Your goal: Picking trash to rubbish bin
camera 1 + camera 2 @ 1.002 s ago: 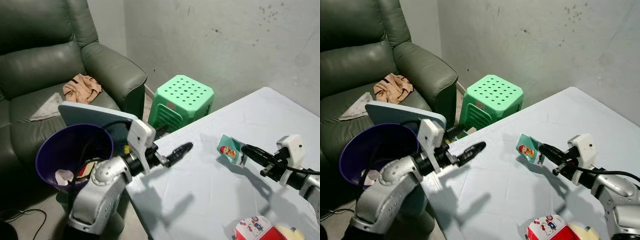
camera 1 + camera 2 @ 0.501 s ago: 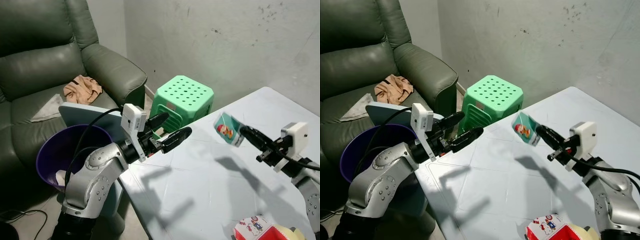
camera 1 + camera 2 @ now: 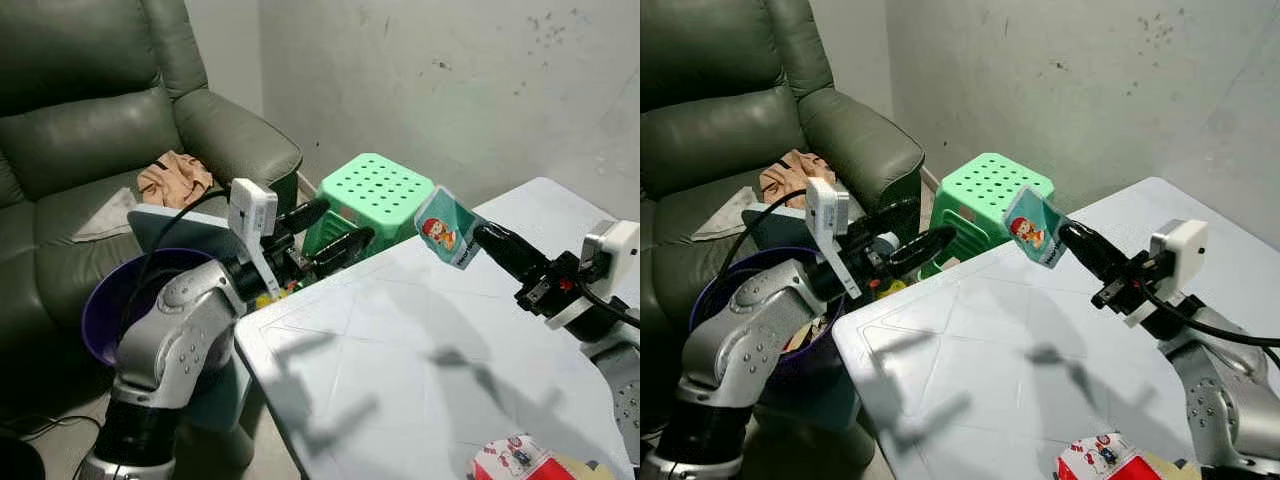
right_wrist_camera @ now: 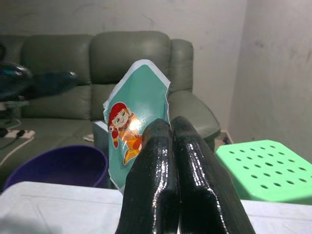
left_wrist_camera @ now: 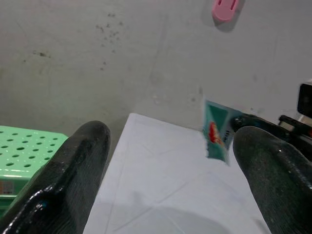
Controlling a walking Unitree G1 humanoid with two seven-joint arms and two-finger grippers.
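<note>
A teal snack wrapper [image 3: 447,228] printed with a cartoon girl hangs in the air above the far left edge of the white table [image 3: 400,370]. My right gripper [image 3: 480,235] is shut on the wrapper's edge, and the wrapper [image 4: 136,122] stands up behind the closed fingers. My left gripper [image 3: 340,228] is open and empty, held level just off the table's left edge and pointing at the wrapper [image 5: 217,130]. The purple rubbish bin [image 3: 103,305] stands on a grey-blue chair left of the table, below my left arm, with some rubbish inside.
A green plastic stool [image 3: 380,190] stands by the wall past the table's corner. A grey-green sofa [image 3: 80,130] with a tan cloth [image 3: 175,180] on it lies behind the bin. A red-and-white packet [image 3: 515,460] rests at the table's near right.
My right gripper has lifted the wrapper off the table and carried it up and to the left. My left arm has risen and its gripper has opened, moving off the table's edge.
</note>
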